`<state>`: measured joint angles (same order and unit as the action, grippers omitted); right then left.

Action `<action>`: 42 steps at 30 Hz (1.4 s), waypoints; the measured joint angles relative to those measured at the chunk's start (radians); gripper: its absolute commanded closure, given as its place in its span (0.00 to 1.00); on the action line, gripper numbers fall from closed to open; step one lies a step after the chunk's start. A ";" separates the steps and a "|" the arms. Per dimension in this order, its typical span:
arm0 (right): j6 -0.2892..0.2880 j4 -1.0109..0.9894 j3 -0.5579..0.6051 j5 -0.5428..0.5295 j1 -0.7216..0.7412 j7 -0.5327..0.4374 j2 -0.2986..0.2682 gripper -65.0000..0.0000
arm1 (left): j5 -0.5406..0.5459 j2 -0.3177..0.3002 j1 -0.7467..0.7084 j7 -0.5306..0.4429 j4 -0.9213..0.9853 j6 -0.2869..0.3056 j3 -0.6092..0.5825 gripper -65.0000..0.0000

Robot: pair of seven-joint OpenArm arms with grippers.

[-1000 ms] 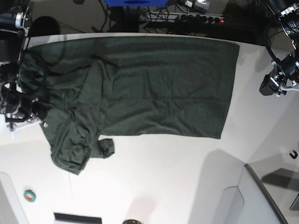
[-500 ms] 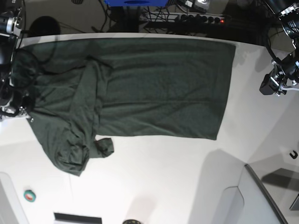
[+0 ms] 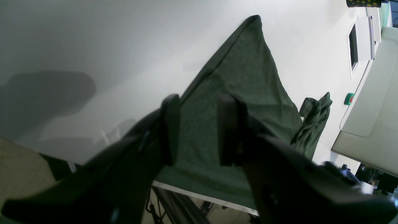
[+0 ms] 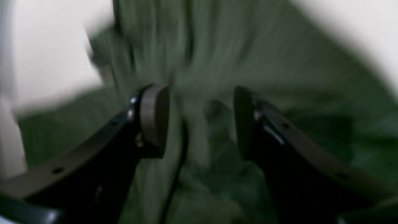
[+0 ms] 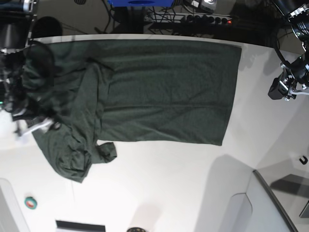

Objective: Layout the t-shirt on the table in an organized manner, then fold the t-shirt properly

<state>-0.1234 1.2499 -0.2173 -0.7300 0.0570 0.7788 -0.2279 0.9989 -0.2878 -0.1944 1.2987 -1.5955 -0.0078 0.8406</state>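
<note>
Across the table [image 5: 159, 183]: t-shirt [image 5: 164, 92] lies spread over the far half, body mostly flat, hem edge toward the right.
Left end of shirt: sleeves and shoulder area bunched; a twisted fold trails toward the near-left corner of the cloth.
Right gripper [image 4: 199, 124]: jaws parted in its wrist view, green cloth between and below them, nothing pinched that I can see. View is motion-blurred.
Right gripper position: over the bunched left end of the shirt in the base view [image 5: 29, 123].
Left gripper [image 3: 197, 130]: jaws apart with a moderate gap, empty, hanging off the right side of the table clear of the cloth.
Change: half a second ago the right gripper was at the left edge, apparently pulling the cloth; the shirt has slid a little further left since a second ago, and now the jaws are spread. Reads as a release after a tug.
Hem corner: far-right corner has shifted slightly left over the same span.
Meaning: body section is close to flat, so the drag seems to have done its job; layout not finished.
Remaining, my read: crumpled sleeve and shoulder zone needs opening out before any fold.
Risk: thin fabric, easy to re-bunch if regripped through several layers.
Other item: small green-and-red object [image 5: 30, 203] near-left, well apart from the shirt.
</note>
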 measured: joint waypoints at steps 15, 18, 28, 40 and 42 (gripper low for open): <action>0.000 -0.013 0.086 -0.002 -0.005 -0.004 0.039 0.63 | -0.001 0.002 0.000 0.000 0.081 0.000 0.000 0.71; 0.000 -0.056 0.086 0.001 -0.005 -0.005 0.038 0.63 | 0.000 0.002 0.003 0.000 0.080 0.000 0.000 0.71; 0.000 -0.074 0.087 0.002 0.008 -0.031 0.038 0.63 | 0.000 0.002 0.003 0.000 0.080 0.000 0.000 0.71; 0.000 -0.112 0.087 0.001 0.007 -0.031 0.038 0.63 | 0.000 0.002 0.003 0.000 0.080 0.000 0.000 0.71; 0.000 -0.112 0.087 0.002 0.009 -0.031 0.038 0.64 | 0.000 0.002 0.003 0.000 0.080 0.000 0.000 0.71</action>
<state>-0.1230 1.1378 -0.1307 -0.7284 0.0658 0.7479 -0.1902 0.9985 -0.2863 -0.1917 1.2987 -1.5154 -0.0078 0.8410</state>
